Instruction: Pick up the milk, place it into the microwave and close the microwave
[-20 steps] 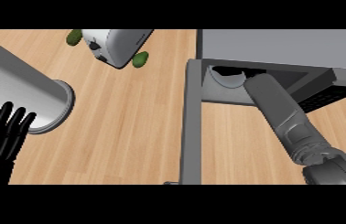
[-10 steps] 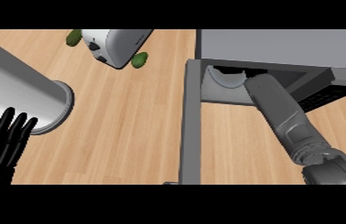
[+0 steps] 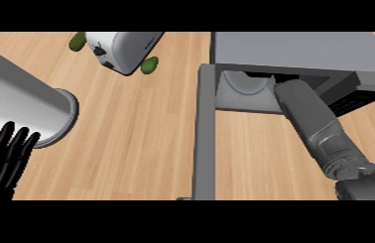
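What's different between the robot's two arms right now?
The left hand shows only black fingers, straight and pointing up at the lower-left edge, resting; the right forearm is grey and stretches into the open microwave. The left hand is in plain sight; the right's hand is hidden inside. Both enter from the bottom edge.

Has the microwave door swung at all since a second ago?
No. The microwave door stands open, edge-on, at the same spot against the microwave's body and the counter.

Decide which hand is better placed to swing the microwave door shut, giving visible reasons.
Probably left. The left hand is open and free, outside the door; the right forearm reaches into the microwave, in the door's path.
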